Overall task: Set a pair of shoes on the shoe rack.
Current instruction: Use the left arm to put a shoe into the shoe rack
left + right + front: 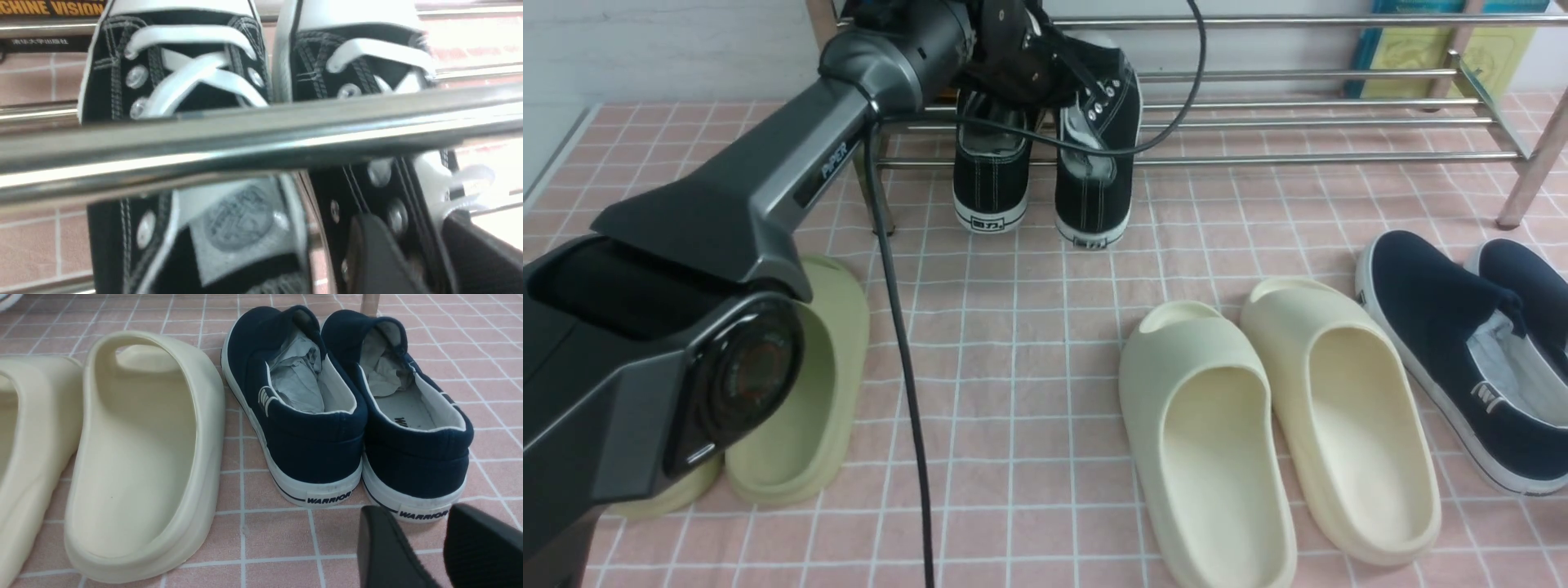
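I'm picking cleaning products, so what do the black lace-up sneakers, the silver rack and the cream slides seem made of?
Black lace-up sneakers: woven canvas, matte, with white stitching and apparently rubber soles. Silver tube rack: polished metal, mirror-like glints, likely steel. Cream chunky slides: one-piece moulded foam, probably, smooth and seamless.

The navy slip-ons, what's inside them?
Crumpled pale paper is stuffed into both navy slip-ons; one insole shows printed lettering. The toe ends are hidden by paper and uppers.

PiPER on arm [833,161], WARRIOR on slip-ons [318,449], CHINE VISION on black band [49,8]
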Robot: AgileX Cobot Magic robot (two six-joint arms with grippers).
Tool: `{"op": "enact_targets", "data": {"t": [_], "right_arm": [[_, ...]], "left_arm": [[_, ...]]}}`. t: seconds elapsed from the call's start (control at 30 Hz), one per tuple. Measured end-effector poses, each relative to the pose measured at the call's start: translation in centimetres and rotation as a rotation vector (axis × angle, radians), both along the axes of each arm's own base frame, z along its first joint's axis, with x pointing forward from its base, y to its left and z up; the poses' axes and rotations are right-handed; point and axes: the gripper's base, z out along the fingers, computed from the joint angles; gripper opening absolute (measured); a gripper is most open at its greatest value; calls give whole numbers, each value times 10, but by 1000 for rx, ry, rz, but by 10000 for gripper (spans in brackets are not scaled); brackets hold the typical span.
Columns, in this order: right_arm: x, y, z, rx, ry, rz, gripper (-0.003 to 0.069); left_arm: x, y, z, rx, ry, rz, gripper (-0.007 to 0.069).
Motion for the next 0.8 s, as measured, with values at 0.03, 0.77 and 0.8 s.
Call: {"op": "enact_targets", "data": {"t": [0.03,0.77,0.8], "right_arm": [[0,0,0,0,0,0,240],[0,0,0,0,0,0,240],[0,0,0,0,0,0,240]], "left_arm": [[-1,1,0,5,10,1,280],[-81,13,49,219,344,-319,2],[-83,8,37,237,378,-346,2]]}}
